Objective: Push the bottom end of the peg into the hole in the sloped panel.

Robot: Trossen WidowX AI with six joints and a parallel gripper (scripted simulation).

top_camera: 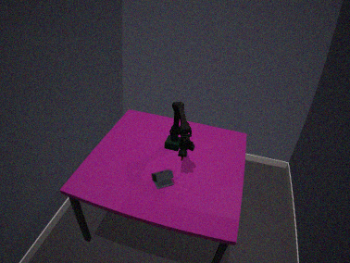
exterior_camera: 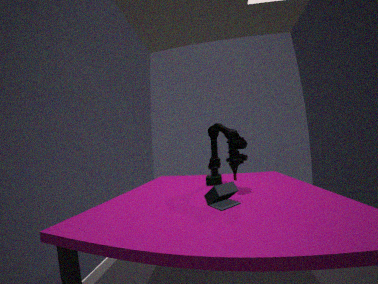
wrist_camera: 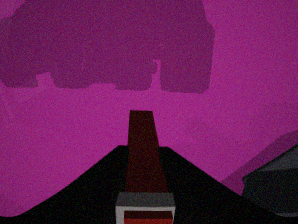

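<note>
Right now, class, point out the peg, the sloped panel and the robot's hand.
peg (wrist_camera: 141, 152): wrist view, on its dark red shaft.
sloped panel (exterior_camera: 220, 192): exterior view, on its slanted face.
hand (wrist_camera: 144, 212): wrist view, between the dark fingers clamping the peg.

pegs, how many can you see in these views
1. The dark red peg is clamped in the gripper, hanging over the magenta table beside the sloped panel. None other shows, though the panel could hide something behind it.
</note>
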